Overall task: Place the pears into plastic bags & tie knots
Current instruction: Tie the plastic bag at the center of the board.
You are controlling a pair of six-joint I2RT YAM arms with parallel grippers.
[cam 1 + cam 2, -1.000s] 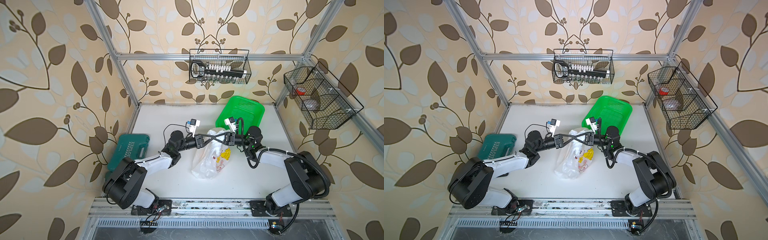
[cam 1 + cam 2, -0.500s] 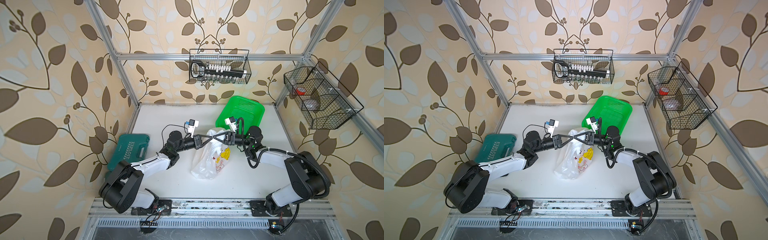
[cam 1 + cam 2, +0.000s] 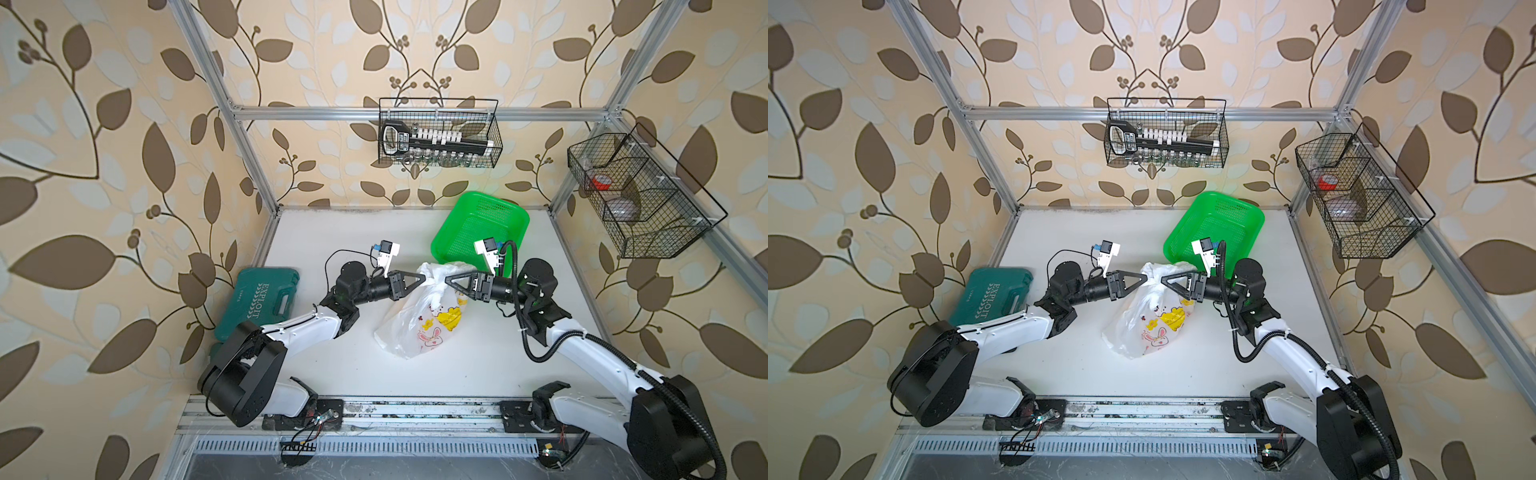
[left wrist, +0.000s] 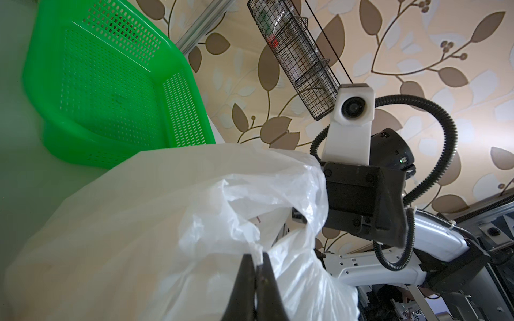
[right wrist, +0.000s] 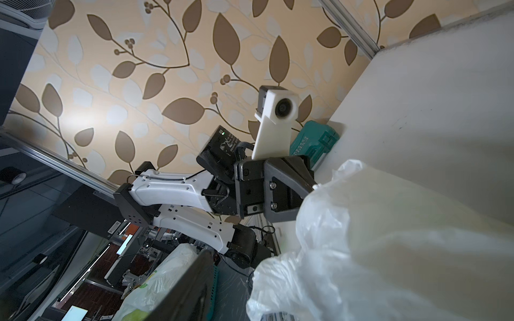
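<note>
My left gripper (image 4: 257, 273) pinches the plastic bag (image 3: 419, 324) top film to keep it raised for knotting, while my right gripper (image 3: 449, 281), seemingly spread, touches it.

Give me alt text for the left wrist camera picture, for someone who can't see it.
The left gripper, jaws shut, pinches a fold of the thin translucent white plastic bag, which fills the foreground. The black right gripper body sits just beyond the bag, with an empty green perforated plastic basket on the table behind.
</note>
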